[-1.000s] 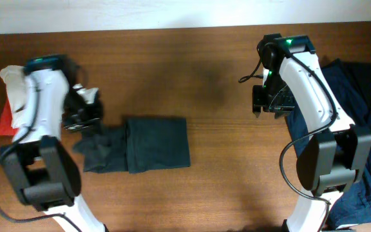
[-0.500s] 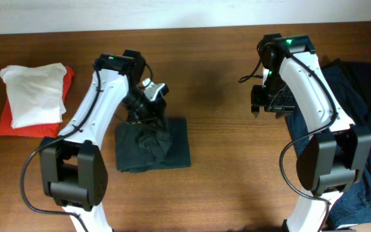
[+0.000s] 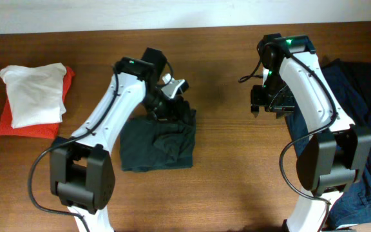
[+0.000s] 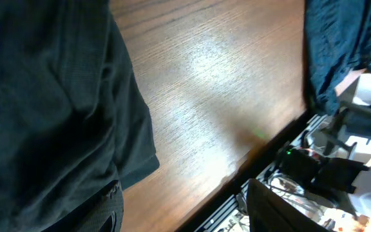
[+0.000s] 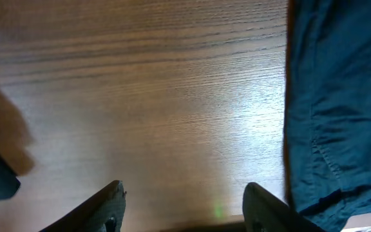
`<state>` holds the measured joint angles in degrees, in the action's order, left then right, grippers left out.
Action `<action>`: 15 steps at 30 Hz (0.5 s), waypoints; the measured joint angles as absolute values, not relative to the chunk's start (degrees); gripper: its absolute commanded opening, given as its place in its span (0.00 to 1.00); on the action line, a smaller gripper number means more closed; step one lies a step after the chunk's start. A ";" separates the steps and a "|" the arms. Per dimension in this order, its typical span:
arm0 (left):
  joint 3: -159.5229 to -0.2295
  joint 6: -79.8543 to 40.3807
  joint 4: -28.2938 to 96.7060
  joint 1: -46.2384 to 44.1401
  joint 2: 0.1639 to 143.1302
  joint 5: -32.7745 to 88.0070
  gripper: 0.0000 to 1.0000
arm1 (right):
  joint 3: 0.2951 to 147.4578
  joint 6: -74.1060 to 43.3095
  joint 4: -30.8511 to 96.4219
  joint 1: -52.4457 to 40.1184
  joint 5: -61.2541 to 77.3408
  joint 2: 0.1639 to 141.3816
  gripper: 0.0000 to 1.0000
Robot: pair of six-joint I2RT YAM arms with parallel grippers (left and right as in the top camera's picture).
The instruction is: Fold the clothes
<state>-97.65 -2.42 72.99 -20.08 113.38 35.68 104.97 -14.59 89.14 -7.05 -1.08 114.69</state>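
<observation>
- Near-black garment (image 3: 154, 147) lay on the table (image 3: 237, 180) left of centre, as a rough rectangle. Its far right corner was rumpled, with a loose flap heaped on top.
- Left gripper (image 3: 172, 103) sat directly over that rumpled far corner, so the rest of the garment ran from the jaws back toward the robot's base.
- In the left wrist view the jaws stood wide apart. Dark cloth filled the side by one finger (image 4: 111, 209) and seemed to touch it. Bare wood showed between the fingers, so nothing appeared to be clamped.
- Right gripper (image 3: 261, 103) was also spread wide over bare wood, empty, just beside the navy blue pile (image 3: 366, 122) and well apart from the near-black garment.
- White cloth (image 3: 36, 93) sat folded on the red one (image 3: 5, 122) at the far left edge.
- Judgement: the left arm was much the nearer. The outline looked nearly square, with no clear long axis. The next grasp likely depends on the heaped flap under the left jaws, which needs flattening toward the near edge.
</observation>
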 measured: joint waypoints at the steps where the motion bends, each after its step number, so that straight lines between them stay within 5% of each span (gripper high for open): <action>1: -98.30 -2.22 73.43 -18.72 113.38 35.99 0.61 | 104.97 -13.19 89.12 -7.05 -0.10 114.69 0.63; 7: -103.28 -1.32 73.80 3.31 113.38 29.21 0.71 | 104.88 -1.15 82.17 -15.92 16.60 114.69 0.68; 12: -94.96 -1.23 69.78 5.30 113.38 26.02 0.73 | 104.71 -2.81 71.24 -33.32 15.40 114.72 0.76; 15: -86.87 -1.13 64.34 5.28 113.47 25.45 0.73 | 102.98 -4.36 64.29 -41.25 12.62 116.27 0.64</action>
<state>-86.87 -1.13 64.34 5.28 113.47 25.45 102.98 -4.36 64.29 -41.25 12.62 116.27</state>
